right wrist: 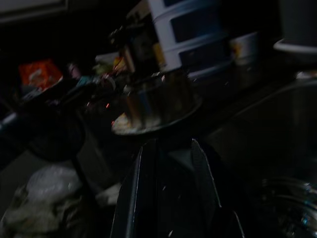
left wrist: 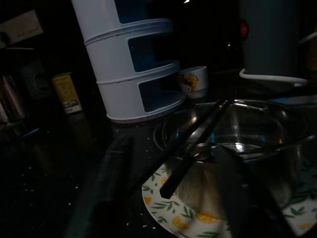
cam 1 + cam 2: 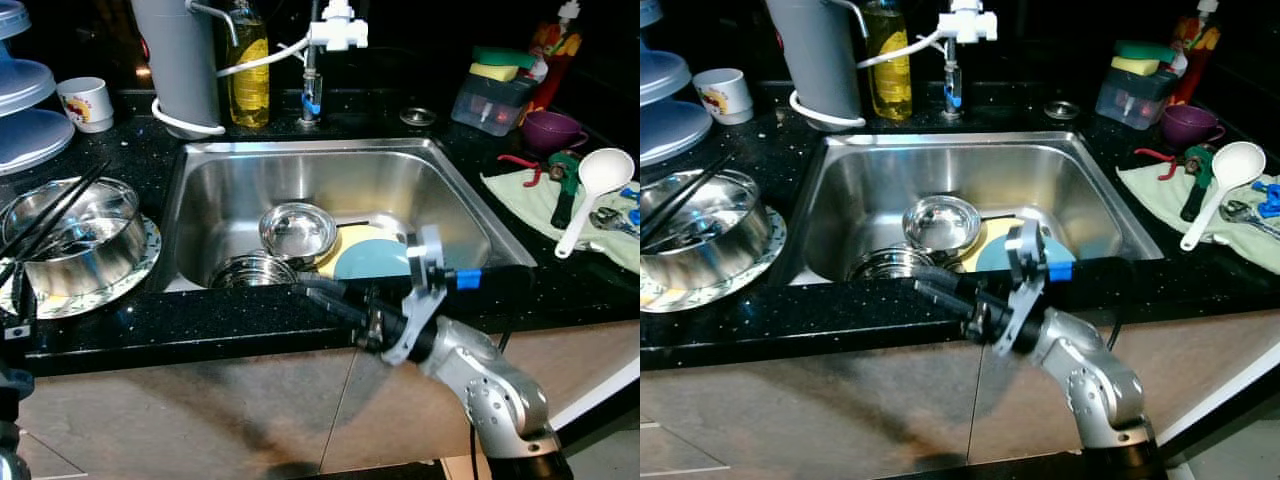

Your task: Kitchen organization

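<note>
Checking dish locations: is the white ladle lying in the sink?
No, the white ladle lies on the cloth on the counter, right of the sink.

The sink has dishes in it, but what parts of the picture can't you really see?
- Plates in the sink: partly covered by the right gripper and its arm in the eye views.
- Stack of steel bowls: its count is unclear, cut by the sink's front rim.
- Tiered container: cut off by the left edge of the eye views.
- Right wrist view: too dark and blurred; counter items are unclear.
- Mug print: too small.
</note>
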### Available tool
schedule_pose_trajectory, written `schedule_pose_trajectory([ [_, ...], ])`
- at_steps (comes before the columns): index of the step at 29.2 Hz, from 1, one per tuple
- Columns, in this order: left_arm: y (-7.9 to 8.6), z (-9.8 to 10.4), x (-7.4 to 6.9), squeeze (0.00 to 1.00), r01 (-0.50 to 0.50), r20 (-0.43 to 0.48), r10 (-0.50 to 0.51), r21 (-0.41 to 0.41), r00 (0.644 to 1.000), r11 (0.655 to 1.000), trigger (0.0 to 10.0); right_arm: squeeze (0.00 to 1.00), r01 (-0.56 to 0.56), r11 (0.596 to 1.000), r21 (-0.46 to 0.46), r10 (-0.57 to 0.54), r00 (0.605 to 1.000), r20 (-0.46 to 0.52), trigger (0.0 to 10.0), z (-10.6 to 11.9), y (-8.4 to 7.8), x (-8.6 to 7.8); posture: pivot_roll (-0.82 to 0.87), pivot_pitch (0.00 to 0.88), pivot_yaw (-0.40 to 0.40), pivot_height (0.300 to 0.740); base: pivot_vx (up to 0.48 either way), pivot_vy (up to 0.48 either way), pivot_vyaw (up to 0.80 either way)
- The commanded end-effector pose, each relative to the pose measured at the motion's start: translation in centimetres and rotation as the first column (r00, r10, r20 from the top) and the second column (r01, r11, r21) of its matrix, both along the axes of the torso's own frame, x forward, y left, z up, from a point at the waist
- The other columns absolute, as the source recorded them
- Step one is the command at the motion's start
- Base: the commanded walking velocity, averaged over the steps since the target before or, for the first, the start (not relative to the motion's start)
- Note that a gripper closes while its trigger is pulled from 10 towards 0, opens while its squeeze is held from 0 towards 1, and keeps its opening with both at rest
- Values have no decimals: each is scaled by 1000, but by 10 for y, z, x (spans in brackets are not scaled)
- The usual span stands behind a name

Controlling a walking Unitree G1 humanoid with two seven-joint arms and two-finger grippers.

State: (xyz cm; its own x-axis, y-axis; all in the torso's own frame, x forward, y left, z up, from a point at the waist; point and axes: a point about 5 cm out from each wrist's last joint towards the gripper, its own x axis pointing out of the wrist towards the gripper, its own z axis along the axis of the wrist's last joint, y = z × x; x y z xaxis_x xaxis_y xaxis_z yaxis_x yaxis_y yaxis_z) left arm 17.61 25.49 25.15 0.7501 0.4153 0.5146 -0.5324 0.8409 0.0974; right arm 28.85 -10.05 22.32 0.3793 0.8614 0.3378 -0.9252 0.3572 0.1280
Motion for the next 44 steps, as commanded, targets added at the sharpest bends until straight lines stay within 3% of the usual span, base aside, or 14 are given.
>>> schedule_pose_trajectory([
  [1, -2, 8, -2, 1000, -8, 17, 7, 21, 1000, 1000, 10000, 0, 25, 999, 24, -25, 1000, -7, 10000, 1, -4, 2, 40, 157, -62, 740, 0, 0, 0],
  [7, -3, 20, 7, 1000, 6, 30, -7, 32, 1000, 999, 10000, 0, 33, 999, 9, -33, 999, 0, 10000, 2, -3, 3, 40, 158, -61, 740, 0, 0, 0],
  [8, -2, 22, 9, 894, 6, 22, -7, 29, 1000, 1000, 10000, 0, 32, 999, 3, -32, 999, 2, 10000, 1, -2, 3, 40, 158, -61, 740, 0, 0, 0],
  [9, -2, 23, 11, 894, 6, 17, -7, 27, 1000, 1000, 10000, 0, 35, 999, 1, -35, 999, 5, 10000, 1, -1, 3, 40, 158, -61, 740, 0, 0, 0],
  [10, -2, 24, 12, 106, 18, 15, -18, 20, 1000, 1000, 10000, 0, 33, 999, -2, -33, 999, 7, 10000, 1, 0, 3, 40, 158, -61, 740, 0, 0, 0],
  [12, -2, 25, 14, 0, 29, 18, -29, 13, 999, 1000, 10000, 0, 32, 999, -4, -32, 999, 7, 10000, 0, 0, 3, 40, 158, -61, 740, 0, 0, 0],
  [18, -3, 41, 26, 0, 80, 50, -78, -31, 996, 996, 10000, 0, 34, 999, -8, -34, 999, 4, 10000, 0, 1, 3, 42, 158, -64, 740, 0, 0, 0],
  [19, -1, 57, 47, 0, 129, 14, -129, -39, 992, 991, 10000, 0, 33, 999, -8, -33, 999, 1, 10000, 0, 1, 4, 44, 155, -69, 740, 0, 0, 0],
  [23, 2, 66, 57, 0, 146, -11, -146, -42, 989, 988, 10000, 0, 31, 999, -8, -31, 1000, 0, 10000, 0, 1, 5, 44, 155, -69, 740, 0, 0, 0],
  [26, 12, 84, 78, 0, 151, -142, -156, -44, 978, 988, 10000, 0, 25, 1000, -16, -25, 1000, -3, 10000, -1, 1, 6, 43, 145, -72, 740, 0, 0, 0],
  [28, 24, 94, 89, 0, 153, -316, -158, -43, 935, 987, 10000, 0, 19, 999, -30, -19, 1000, -4, 10000, -2, 1, 7, 43, 142, -72, 740, 0, 0, 0],
  [37, 44, 101, 91, 0, 131, -478, -194, -162, 857, 978, 10000, 0, 8, 998, -56, -8, 1000, 0, 10000, -3, -2, 7, 40, 136, -63, 740, 0, 0, 0],
  [42, 48, 98, 90, 0, 127, -584, -306, -327, 751, 936, 10000, 0, 0, 997, -80, 1, 1000, 6, 10000, -3, -4, 6, 40, 135, -63, 740, 0, 0, 0],
  [44, 49, 98, 89, 0, 118, -590, -311, -343, 745, 932, 10000, 0, -1, 997, -82, 1, 1000, 7, 10000, -3, -4, 6, 40, 135, -63, 740, 0, 0, 0],
])
